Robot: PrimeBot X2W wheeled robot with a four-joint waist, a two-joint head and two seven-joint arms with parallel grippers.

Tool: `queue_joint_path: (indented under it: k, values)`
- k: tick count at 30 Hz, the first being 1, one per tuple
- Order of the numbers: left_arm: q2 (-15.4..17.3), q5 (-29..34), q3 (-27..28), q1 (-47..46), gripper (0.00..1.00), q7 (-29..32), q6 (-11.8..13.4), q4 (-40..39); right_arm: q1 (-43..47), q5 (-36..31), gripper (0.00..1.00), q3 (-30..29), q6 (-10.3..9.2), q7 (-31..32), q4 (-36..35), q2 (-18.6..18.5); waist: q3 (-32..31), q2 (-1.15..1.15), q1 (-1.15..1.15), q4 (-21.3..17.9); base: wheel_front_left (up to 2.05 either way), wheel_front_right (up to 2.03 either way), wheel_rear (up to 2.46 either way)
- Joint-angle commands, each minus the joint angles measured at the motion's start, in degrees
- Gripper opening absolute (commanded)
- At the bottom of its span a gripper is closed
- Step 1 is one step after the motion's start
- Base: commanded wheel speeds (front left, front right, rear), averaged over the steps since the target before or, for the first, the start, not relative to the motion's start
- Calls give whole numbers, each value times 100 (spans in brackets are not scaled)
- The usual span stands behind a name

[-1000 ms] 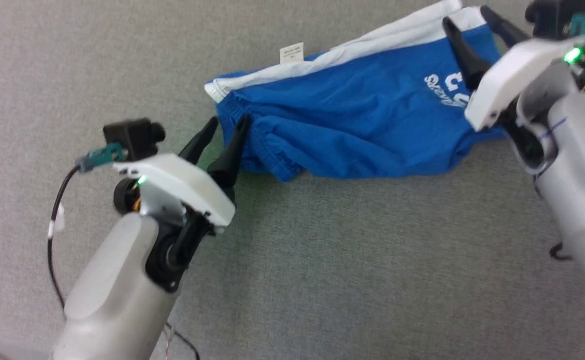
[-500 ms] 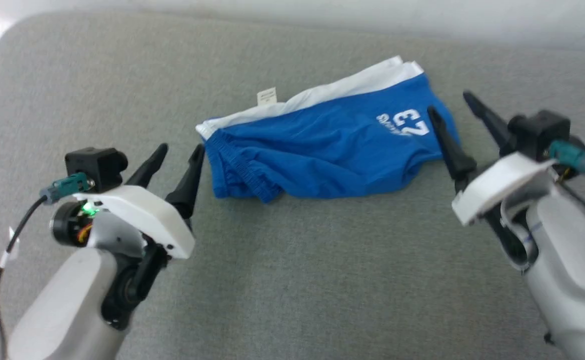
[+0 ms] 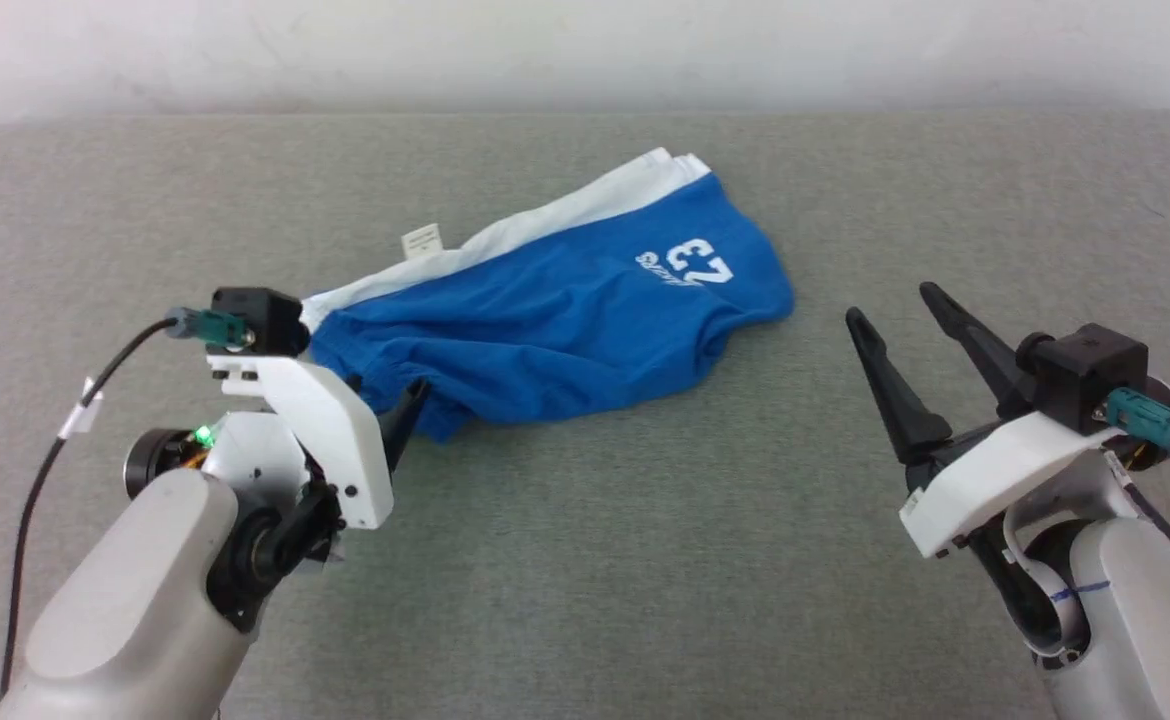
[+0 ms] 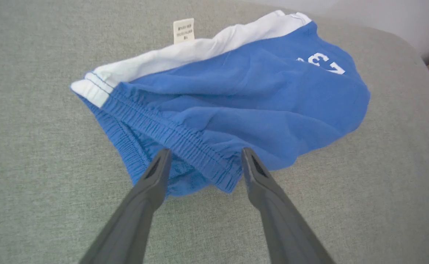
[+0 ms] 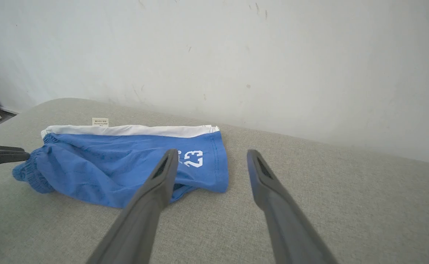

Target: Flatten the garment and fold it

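Left gripper: its two dark fingers are spread apart and hold nothing. In the left wrist view, the near bunched end of the shorts sits in the gap between them. I cannot tell if the fingers touch the cloth.
Black cable: it hangs in a loop beside the left arm.
Waistband: the stretchy, wrinkly blue edge at the left end of the shorts. It is bunched up and folded over on itself.
Tag: a small white tag that sticks out past the far edge of the shorts and lies flat on the grey cloth.
Garment: bright blue shorts lying on the grey surface, in the middle of the head view. They slant from near-left up to far-right. They are rumpled, not flat.
White stripe: it runs along the far edge of the shorts, from the waistband end to the leg end.
Print: a white 23 with a small word next to it, near the right end of the shorts. It is upside down in the head view.
Right gripper: its fingers are spread wide and hold nothing. It sits to the right of the shorts, apart from them, over bare grey cloth.
Wall: pale and plain, right behind the grey surface.
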Motion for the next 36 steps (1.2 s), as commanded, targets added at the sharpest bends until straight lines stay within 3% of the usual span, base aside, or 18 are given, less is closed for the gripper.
queue_joint_path:
  k: [1, 11, 12, 13, 14, 22, 28, 36]
  values:
    - [-43, -13, -58, -108, 100, 77, -32, 222, 101, -46, 100, -40, -5, 61, -125, 61, 108, 0, 1, -157, 0, 0, 0]
    - [-239, -85, -429, -257, 100, 644, -195, 1499, 213, 60, 100, -123, -5, 426, -356, 124, 347, 0, 1, -299, 0, 0, 0]
    - [-275, -135, -469, -248, 57, 730, -253, 1563, 189, 156, 100, -103, -5, 485, -357, 113, 360, 0, 1, -300, 0, 0, 0]
    - [-288, -153, -521, -244, 24, 812, -303, 1616, 138, 214, 100, -101, -5, 536, -348, 75, 373, 0, 1, -298, 0, 0, 0]
    - [-294, -167, -565, -239, 0, 884, -343, 1658, 77, 287, 100, -101, -5, 601, -314, 44, 382, 0, 1, -293, 0, 0, 0]
    - [-322, -124, -566, -343, 0, 730, -407, 1562, -985, 955, 100, 6, -5, 1449, 654, 6, 473, 0, 1, -52, 0, 0, 0]
    - [-328, -50, -521, -593, 0, 603, -435, 1150, -2203, 1305, 100, 179, -5, 2247, 2073, 39, 699, 0, 1, 349, 0, 0, 0]
    - [-448, 131, -590, -920, 0, 420, -502, 603, -3325, 1187, 100, 282, -5, 2899, 3914, 62, 1000, 0, 1, 881, 0, 0, 0]
